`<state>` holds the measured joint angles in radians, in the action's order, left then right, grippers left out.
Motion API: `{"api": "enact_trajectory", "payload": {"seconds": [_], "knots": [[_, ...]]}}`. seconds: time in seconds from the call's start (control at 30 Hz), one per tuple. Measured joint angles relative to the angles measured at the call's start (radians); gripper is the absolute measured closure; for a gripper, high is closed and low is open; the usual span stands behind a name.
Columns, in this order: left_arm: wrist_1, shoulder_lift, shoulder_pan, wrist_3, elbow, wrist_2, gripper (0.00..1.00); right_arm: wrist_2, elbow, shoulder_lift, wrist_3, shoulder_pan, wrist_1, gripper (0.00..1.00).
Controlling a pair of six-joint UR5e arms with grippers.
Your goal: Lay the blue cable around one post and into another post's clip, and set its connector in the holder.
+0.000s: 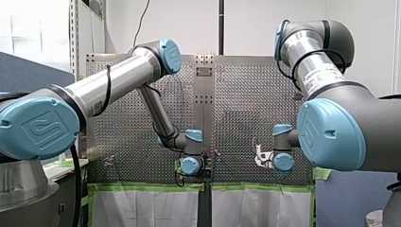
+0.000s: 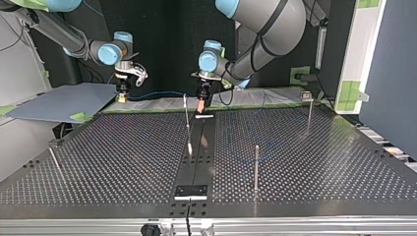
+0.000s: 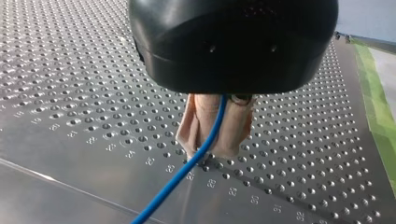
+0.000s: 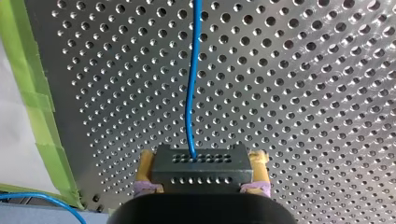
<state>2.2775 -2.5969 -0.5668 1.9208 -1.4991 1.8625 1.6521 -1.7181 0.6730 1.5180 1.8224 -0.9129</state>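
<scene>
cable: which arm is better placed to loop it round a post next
Left, probably. My left gripper grips the cable beside the middle post; my right gripper holds the connector at the edge of the table, farther from it.

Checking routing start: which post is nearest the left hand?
The centre post, just beside my left hand in the top view; the others stand farther off.

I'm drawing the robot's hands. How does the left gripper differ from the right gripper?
My left gripper has beige pads; my right gripper has yellow ones. The left gripper pinches the bare blue cable; the right gripper clamps the dark connector that the cable runs into. Both are shut, over the perforated table.
</scene>
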Motion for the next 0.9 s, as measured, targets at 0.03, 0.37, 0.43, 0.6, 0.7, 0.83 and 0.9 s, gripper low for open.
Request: {"api": "enact_trajectory", "payload": {"seconds": [0.03, 0.37, 0.43, 0.6, 0.7, 0.83, 0.9], "knots": [[0.000, -0.001, 0.001, 0.001, 0.003, -0.002, 1.00, -0.001, 0.002, -0.001, 0.001, 0.000, -0.002, 1.00], [0.052, -0.038, 0.003, 0.001, 0.069, -0.013, 1.00, -0.011, 0.018, -0.005, 0.002, -0.003, -0.004, 1.00], [0.057, -0.040, 0.004, 0.002, 0.077, -0.013, 1.00, -0.011, 0.020, -0.005, 0.003, -0.004, -0.003, 1.00], [0.079, -0.040, 0.006, 0.003, 0.104, -0.013, 1.00, -0.011, 0.031, -0.007, 0.008, -0.010, 0.000, 1.00], [0.084, -0.040, 0.008, 0.003, 0.109, -0.013, 1.00, -0.012, 0.041, -0.008, 0.011, -0.013, 0.004, 1.00], [0.086, -0.040, 0.011, 0.003, 0.111, -0.013, 1.00, -0.012, 0.058, -0.009, 0.011, -0.018, 0.012, 1.00], [0.089, -0.040, 0.013, 0.002, 0.111, -0.012, 1.00, -0.012, 0.063, -0.010, 0.012, -0.021, 0.013, 1.00]]}}
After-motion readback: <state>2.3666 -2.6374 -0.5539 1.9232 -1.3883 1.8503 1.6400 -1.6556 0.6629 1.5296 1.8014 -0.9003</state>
